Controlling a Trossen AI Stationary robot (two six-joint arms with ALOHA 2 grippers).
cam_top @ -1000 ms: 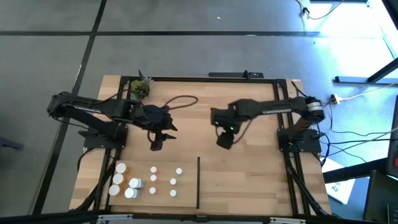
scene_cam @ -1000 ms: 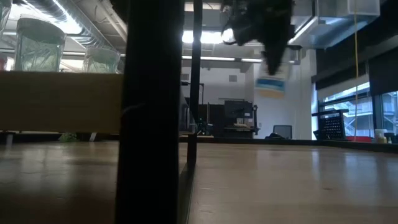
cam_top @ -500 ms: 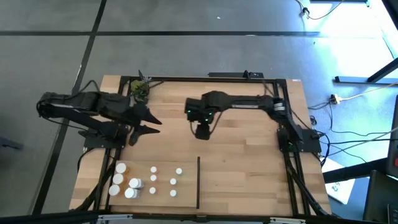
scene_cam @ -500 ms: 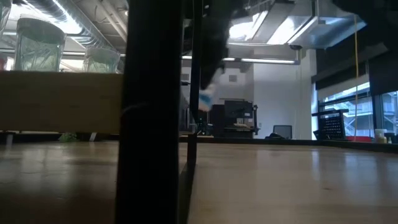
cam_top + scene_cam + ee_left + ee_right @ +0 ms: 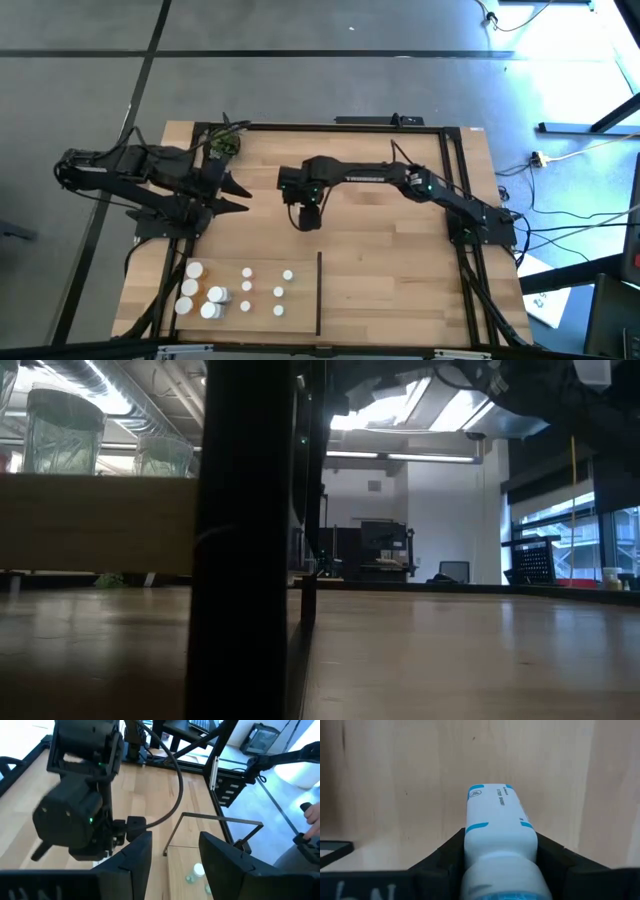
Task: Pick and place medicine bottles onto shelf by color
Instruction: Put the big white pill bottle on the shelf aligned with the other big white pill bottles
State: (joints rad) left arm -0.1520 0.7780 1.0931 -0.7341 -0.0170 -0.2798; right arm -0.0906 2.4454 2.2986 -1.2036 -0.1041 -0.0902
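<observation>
Left gripper (image 5: 232,193) hangs spread, holding nothing, over the shelf (image 5: 400,260) at its far left. Medicine bottles (image 5: 235,290) cluster near-left, beside the divider strip (image 5: 319,292). Right gripper (image 5: 306,217) mid-shelf pinches a white bottle (image 5: 499,827).

White bottle (image 5: 500,840) with blue label marks clamped between fingers (image 5: 440,857), about a dozen white-capped bottles (image 5: 232,296) clustered on shelf (image 5: 390,270) left of divider.
</observation>
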